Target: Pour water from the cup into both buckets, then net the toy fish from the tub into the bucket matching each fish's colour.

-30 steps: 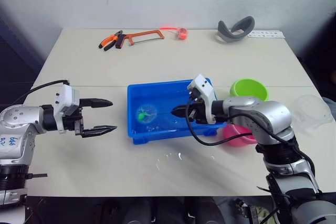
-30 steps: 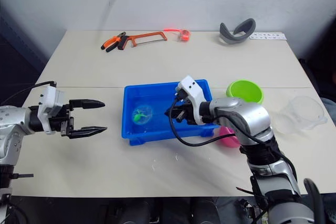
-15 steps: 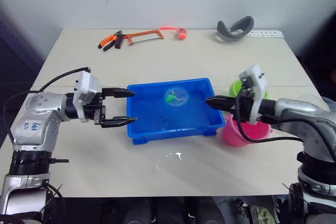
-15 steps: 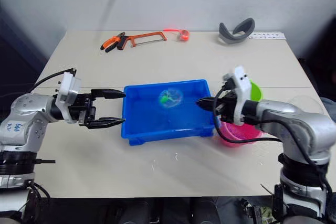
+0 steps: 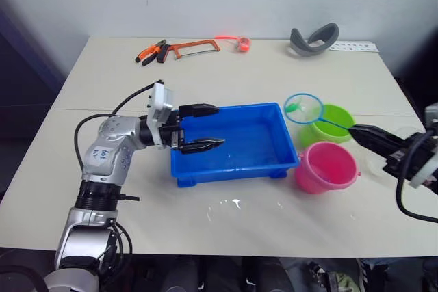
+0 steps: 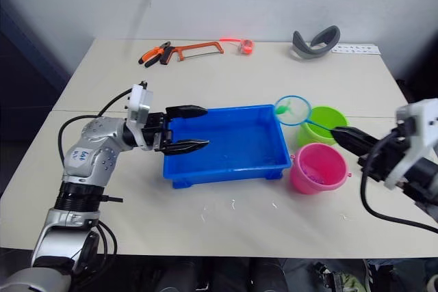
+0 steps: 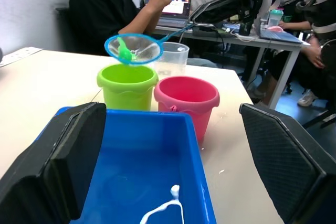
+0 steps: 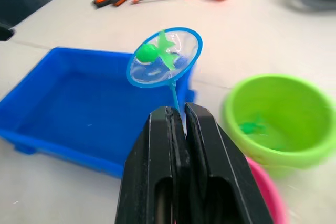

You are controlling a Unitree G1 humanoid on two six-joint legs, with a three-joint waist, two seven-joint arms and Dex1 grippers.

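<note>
My right gripper (image 5: 357, 130) is shut on the thin handle of the net (image 5: 303, 108). The blue hoop hangs in the air between the tub's far right corner and the lime green bucket (image 5: 330, 120). A green toy fish (image 8: 155, 53) lies in the mesh. Another green fish (image 8: 251, 127) sits inside the green bucket. The pink bucket (image 5: 327, 166) stands in front of the green one, beside the blue tub (image 5: 233, 169). My left gripper (image 5: 213, 126) is open over the tub's left end, holding nothing. The clear cup (image 7: 171, 59) stands to the right of the buckets.
An orange hacksaw (image 5: 191, 47), pliers (image 5: 149, 53) and a red ring (image 5: 241, 42) lie at the table's back edge, with a grey curved piece (image 5: 313, 37) at the back right. Spilt water (image 5: 229, 204) glistens in front of the tub. People sit at desks beyond the table.
My right gripper has lifted the net with the green fish out of the tub and carried it right, up to the green bucket. My left gripper has moved right to the tub's left end.
</note>
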